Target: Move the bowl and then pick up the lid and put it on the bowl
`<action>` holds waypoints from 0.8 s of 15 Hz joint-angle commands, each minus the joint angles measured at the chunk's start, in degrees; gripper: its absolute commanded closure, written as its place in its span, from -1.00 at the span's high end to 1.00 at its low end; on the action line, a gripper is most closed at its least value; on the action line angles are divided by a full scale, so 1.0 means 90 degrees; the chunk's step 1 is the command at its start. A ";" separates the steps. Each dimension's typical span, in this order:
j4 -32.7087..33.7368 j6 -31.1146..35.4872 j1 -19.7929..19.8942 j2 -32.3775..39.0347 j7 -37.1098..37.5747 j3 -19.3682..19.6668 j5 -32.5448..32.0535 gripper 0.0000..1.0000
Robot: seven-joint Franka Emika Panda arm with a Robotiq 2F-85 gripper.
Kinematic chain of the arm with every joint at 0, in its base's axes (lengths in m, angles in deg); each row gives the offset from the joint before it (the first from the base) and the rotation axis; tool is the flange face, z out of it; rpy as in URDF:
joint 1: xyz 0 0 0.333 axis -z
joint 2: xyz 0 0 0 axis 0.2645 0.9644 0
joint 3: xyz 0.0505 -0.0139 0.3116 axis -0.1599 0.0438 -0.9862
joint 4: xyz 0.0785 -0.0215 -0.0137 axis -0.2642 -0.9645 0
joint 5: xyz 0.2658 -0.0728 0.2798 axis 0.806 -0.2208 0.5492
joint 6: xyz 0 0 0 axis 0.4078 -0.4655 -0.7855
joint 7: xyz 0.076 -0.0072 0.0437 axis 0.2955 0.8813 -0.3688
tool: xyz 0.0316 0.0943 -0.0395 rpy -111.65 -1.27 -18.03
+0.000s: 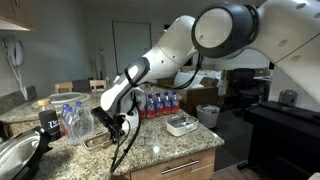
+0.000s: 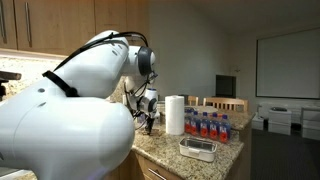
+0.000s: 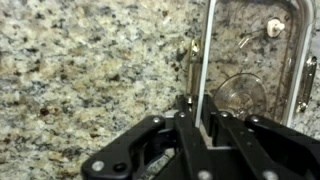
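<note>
The lid (image 3: 250, 70) lies flat on the granite counter (image 3: 80, 70). In the wrist view its left rim runs up between the fingers of the gripper (image 3: 204, 112), which are drawn together and pinch that rim. The bowl (image 1: 181, 124) sits well apart to the right, with the bottles (image 1: 160, 103) just behind it.

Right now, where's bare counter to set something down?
Free: counter front between the lid and the bowl; wrist view shows bare granite beside the lid. Crowded: back, with water bottles and paper towel roll; metal bowl at one end.
</note>
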 commanded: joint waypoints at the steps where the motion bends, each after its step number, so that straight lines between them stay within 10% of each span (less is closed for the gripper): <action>1: -0.0310 0.0562 -0.0111 -0.0109 0.0451 0.0091 0.0000 -0.85; 12: -0.1102 0.2664 -0.1042 -0.0460 0.1609 0.1072 -0.0027 -0.85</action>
